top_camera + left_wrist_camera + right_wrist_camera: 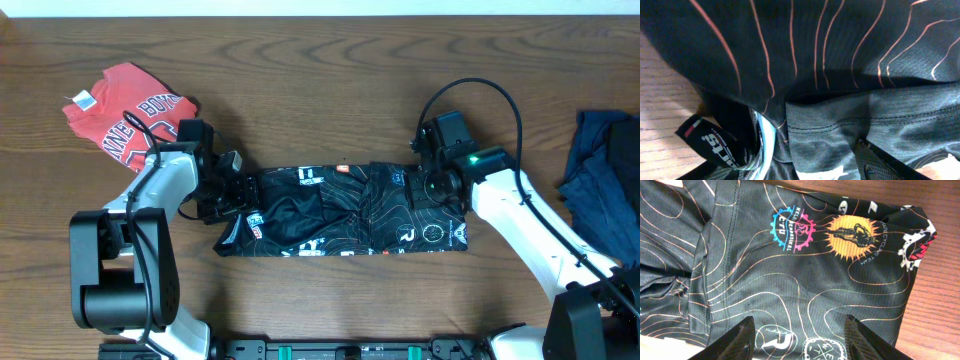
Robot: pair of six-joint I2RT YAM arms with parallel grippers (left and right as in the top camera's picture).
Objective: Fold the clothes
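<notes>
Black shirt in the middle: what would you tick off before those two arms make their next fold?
1. Black T-shirt lying smooth: not ok, bunched mid-length.
2. Left gripper at the shirt's left end: ok.
3. Left gripper holding cloth: not yet.
4. Right gripper open above the right end: ok.
5. Red T-shirt apart from the black one: ok.
6. Navy clothes apart, far right: ok.
</notes>
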